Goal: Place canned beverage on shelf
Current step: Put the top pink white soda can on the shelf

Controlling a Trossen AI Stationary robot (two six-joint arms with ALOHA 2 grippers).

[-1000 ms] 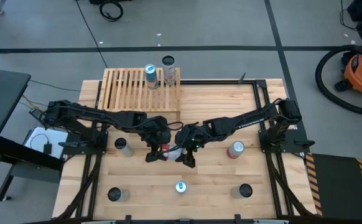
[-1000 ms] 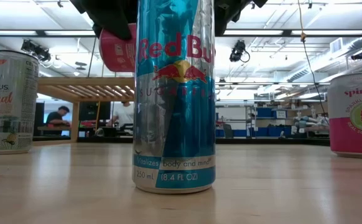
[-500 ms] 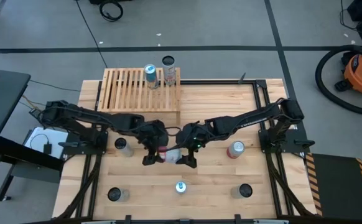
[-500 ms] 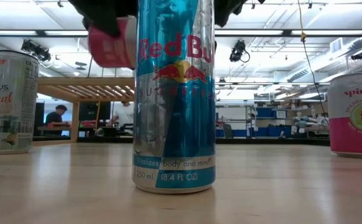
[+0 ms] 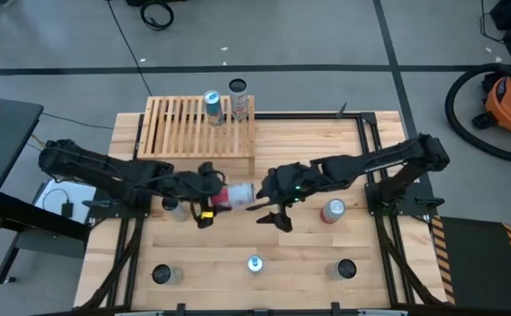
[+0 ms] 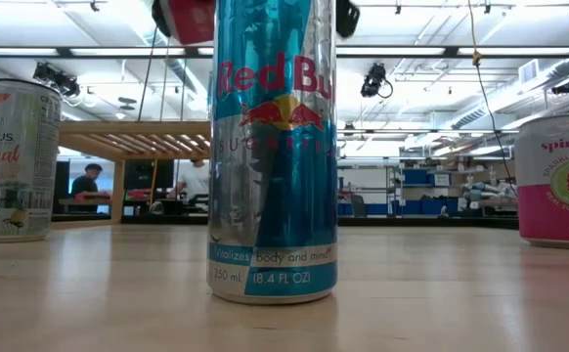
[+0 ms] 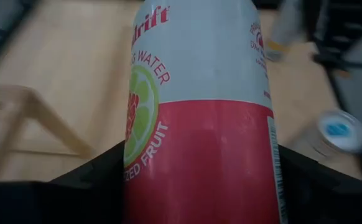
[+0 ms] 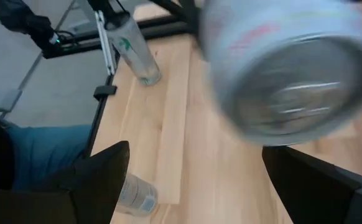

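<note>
A red-and-white sparkling-water can (image 5: 235,195) lies on its side in the air over the middle of the table, held by my left gripper (image 5: 206,204). It fills the left wrist view (image 7: 199,93), and its red end shows at the top of the low view (image 6: 189,18). My right gripper (image 5: 271,216) is open just right of the can, whose round end faces it (image 8: 293,68); its fingers (image 8: 103,174) stand wide apart and touch nothing. The pale slatted shelf (image 5: 181,127) stands at the far left with two cans (image 5: 212,105) upright on its right end. My left gripper pinches the can's red half (image 7: 199,180) between its two fingers (image 7: 88,183), one on each side of the round wall. The fingers slant down from the table's left and lie along the can. The can is lifted clear, on its side, its white half pointing toward the right.
Upright cans stand about the table: a red one (image 5: 333,211) on the right, a blue Red Bull (image 5: 255,262) near the front, others at front left (image 5: 161,275), front right (image 5: 347,269) and beside my left arm (image 5: 173,206). Black frame rails run along both sides.
Both grippers were at the can; my right gripper has let go and drawn back toward the table's right. My left gripper has gone up and toward the left and far edges with the can, which stays on its side.
</note>
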